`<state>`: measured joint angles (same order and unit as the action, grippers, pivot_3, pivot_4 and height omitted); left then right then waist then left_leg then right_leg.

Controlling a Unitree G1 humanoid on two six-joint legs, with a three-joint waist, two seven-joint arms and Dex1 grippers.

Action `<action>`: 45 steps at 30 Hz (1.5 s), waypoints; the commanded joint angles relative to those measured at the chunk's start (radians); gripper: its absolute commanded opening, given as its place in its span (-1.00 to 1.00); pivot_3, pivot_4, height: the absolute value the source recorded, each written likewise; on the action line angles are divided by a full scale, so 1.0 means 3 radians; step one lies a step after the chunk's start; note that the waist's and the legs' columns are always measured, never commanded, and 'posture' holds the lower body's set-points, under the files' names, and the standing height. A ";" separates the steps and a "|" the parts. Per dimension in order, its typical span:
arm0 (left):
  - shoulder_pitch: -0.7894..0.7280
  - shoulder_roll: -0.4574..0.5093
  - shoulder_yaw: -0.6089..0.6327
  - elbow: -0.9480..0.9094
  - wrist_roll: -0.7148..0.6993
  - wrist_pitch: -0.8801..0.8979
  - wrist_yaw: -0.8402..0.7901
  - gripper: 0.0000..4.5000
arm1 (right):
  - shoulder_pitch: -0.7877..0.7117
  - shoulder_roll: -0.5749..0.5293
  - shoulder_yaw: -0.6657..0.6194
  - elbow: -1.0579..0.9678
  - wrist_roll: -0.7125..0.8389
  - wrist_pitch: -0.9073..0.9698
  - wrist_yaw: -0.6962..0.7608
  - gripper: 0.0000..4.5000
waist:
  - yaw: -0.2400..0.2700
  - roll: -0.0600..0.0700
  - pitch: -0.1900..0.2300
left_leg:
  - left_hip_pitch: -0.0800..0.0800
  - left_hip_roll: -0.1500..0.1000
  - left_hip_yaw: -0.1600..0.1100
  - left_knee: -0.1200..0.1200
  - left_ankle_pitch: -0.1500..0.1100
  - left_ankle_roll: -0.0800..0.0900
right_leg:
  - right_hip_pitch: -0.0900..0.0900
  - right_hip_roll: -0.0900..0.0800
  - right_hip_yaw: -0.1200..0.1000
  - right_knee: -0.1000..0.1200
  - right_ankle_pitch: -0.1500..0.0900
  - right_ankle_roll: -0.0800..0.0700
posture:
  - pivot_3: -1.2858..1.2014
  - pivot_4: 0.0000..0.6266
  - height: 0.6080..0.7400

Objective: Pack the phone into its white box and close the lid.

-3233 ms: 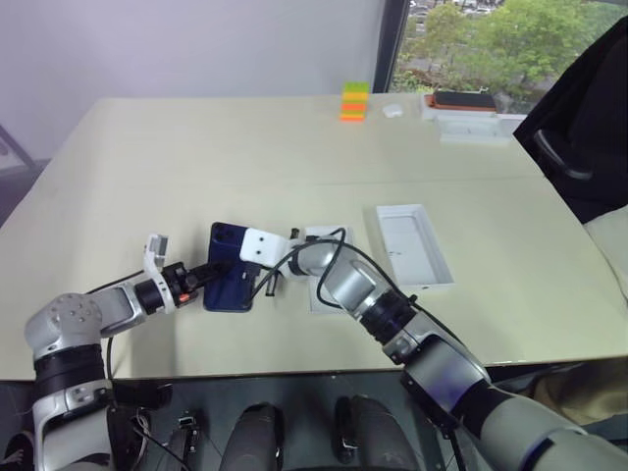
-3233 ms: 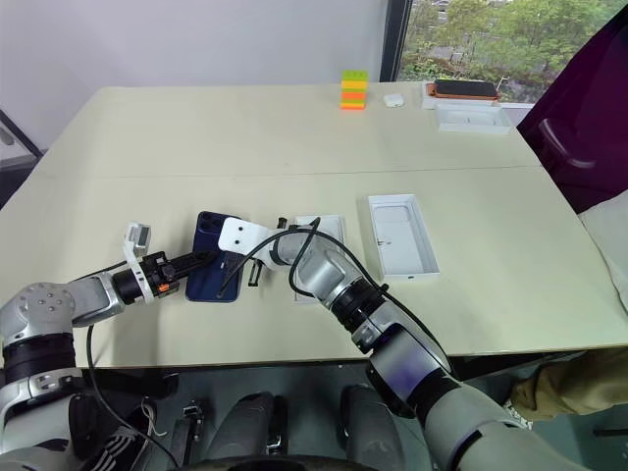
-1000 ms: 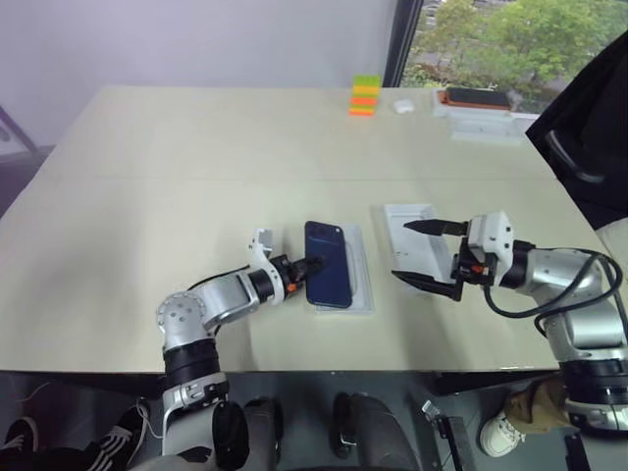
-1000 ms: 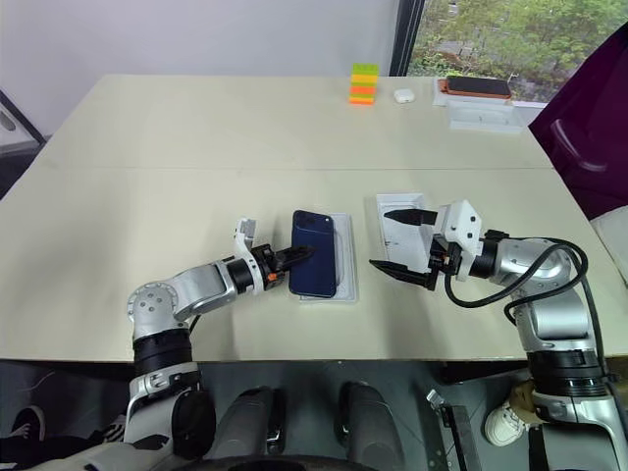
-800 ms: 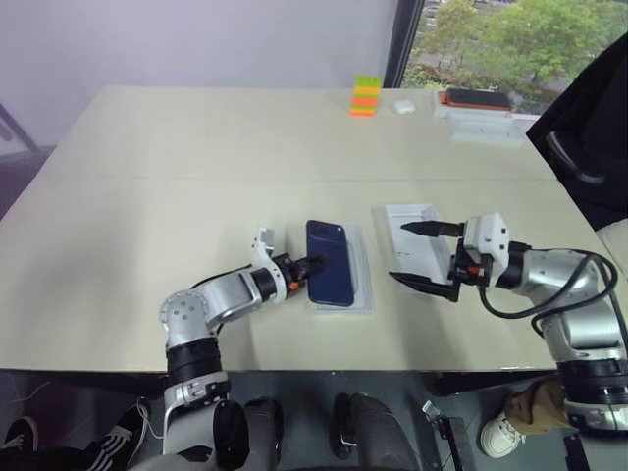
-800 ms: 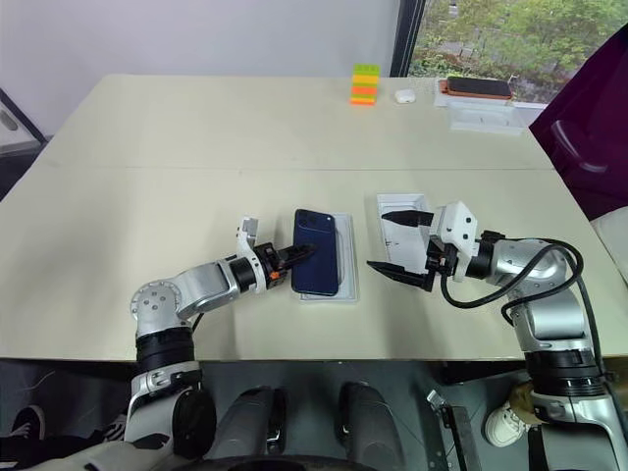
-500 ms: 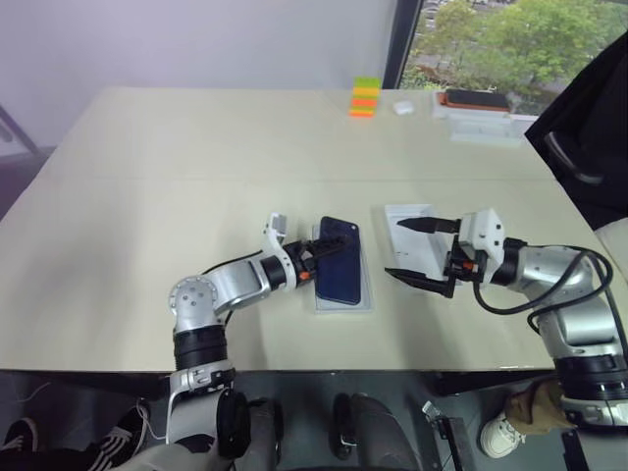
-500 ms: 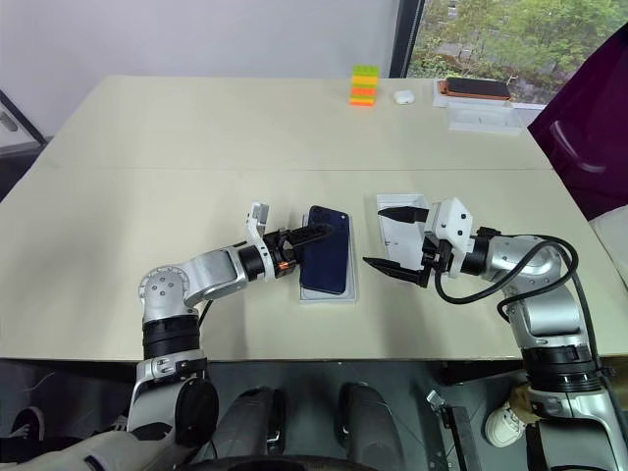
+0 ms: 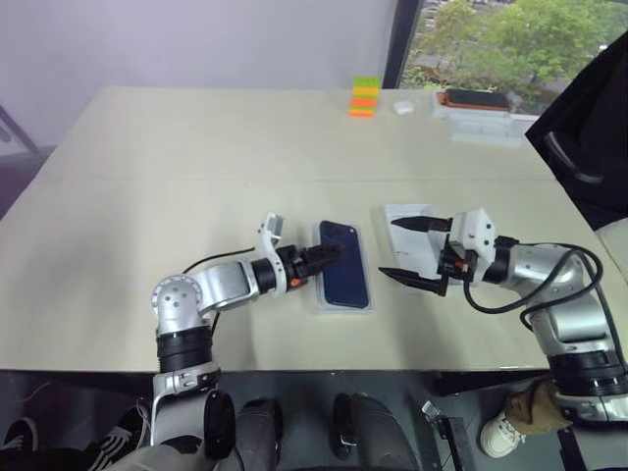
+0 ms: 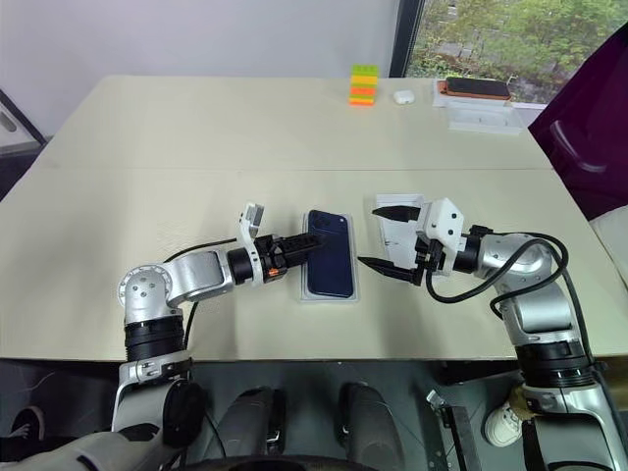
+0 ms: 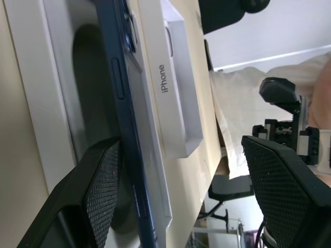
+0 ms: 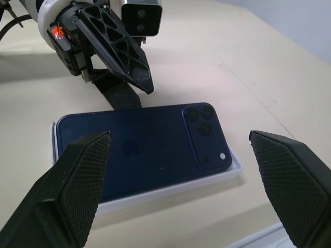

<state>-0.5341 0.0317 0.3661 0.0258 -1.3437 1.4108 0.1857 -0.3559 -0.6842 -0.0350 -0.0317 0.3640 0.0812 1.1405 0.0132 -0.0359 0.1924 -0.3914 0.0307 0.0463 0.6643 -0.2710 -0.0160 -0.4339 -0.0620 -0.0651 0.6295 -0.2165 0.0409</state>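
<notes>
The dark navy phone (image 10: 329, 265) lies camera side up on the white box (image 10: 331, 297) in the middle of the table. In the left wrist view the phone (image 11: 124, 103) looks tilted, its long edge raised above the box's rim (image 11: 31, 77). My left gripper (image 10: 306, 245) is open beside the phone's left edge and holds nothing. The lid (image 10: 397, 231) lies just right of the box, open side up, with "iPhone" on its side wall (image 11: 176, 93). Over the lid hovers my right gripper (image 10: 368, 235), open and empty, pointing at the phone (image 12: 145, 144).
At the far edge of the table stand a stack of coloured blocks (image 9: 364, 98), a small white case (image 9: 403, 108) and another white box with a dark phone on it (image 9: 478, 103). A dark shape (image 9: 589, 128) fills the right edge.
My left gripper has opened and let go of the phone's left edge. The phone now rests on the box. The right gripper has opened and moved up and to the right.
</notes>
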 commanded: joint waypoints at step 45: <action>0.0628 0.1927 -0.0660 -0.0594 0.1982 -0.2916 -0.3714 0.68 | -0.0970 0.0110 0.0210 -0.0673 -0.0007 0.3427 -0.1441 1.00 | -0.0002 0.0016 0.0008 | -0.0045 0.0005 0.0008 0.0000 0.0000 0.0002 | -0.0045 0.0000 -0.0002 0.0001 0.0004 -0.0004 | 0.03 -0.52 1.00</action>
<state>-0.3417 0.6114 0.1705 -0.1506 -0.7666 0.5656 -0.9154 -0.6249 -0.6387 0.0655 -0.1876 0.3396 1.0364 0.7271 0.0125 -0.0312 0.1949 -0.4050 0.0322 0.0488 0.6643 -0.2711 -0.0154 -0.4474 -0.0620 -0.0662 0.6297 -0.2154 0.0396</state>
